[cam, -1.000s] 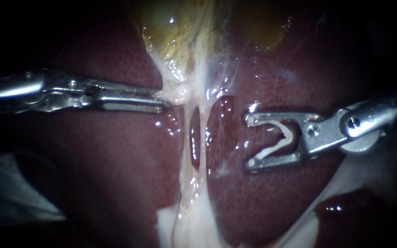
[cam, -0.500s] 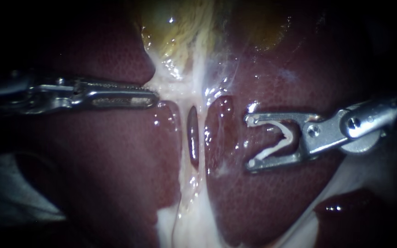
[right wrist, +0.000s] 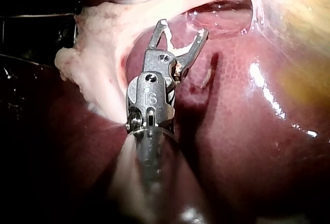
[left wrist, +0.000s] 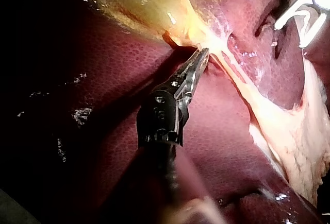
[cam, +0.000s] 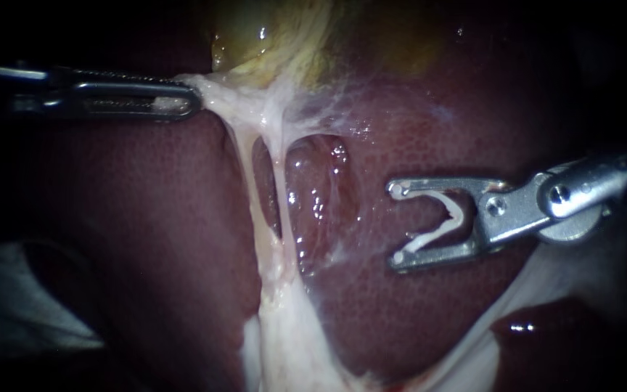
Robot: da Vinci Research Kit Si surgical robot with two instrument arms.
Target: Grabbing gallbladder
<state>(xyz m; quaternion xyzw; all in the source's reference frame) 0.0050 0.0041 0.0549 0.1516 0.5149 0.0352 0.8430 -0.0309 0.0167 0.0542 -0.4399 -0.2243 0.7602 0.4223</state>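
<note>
The yellowish gallbladder (cam: 277, 36) lies at the top of the endoscope view, over the dark red liver (cam: 146, 239). My left instrument (cam: 186, 100) comes in from the left, and its jaws are shut on the whitish tissue at the gallbladder's lower end. A white strand (cam: 255, 189) runs taut from there down the middle. The left wrist view shows the same grip, the left instrument (left wrist: 202, 56) on tissue just below the gallbladder (left wrist: 134, 2). My right instrument (cam: 398, 223) hovers over the liver right of the strand, jaws open, with a white clip (cam: 440, 218) lying inside them. The right wrist view shows my right instrument (right wrist: 183, 28) gaping.
A thin, glistening membrane (cam: 321, 181) spans between the strand and the liver. Pale fatty tissue (cam: 292, 356) spreads along the lower middle. A dark fold (cam: 538, 334) sits at the lower right.
My left instrument has moved up and to the left with the tissue in its jaws, stretching the white strand and membrane away from the liver. The right instrument has held still.
</note>
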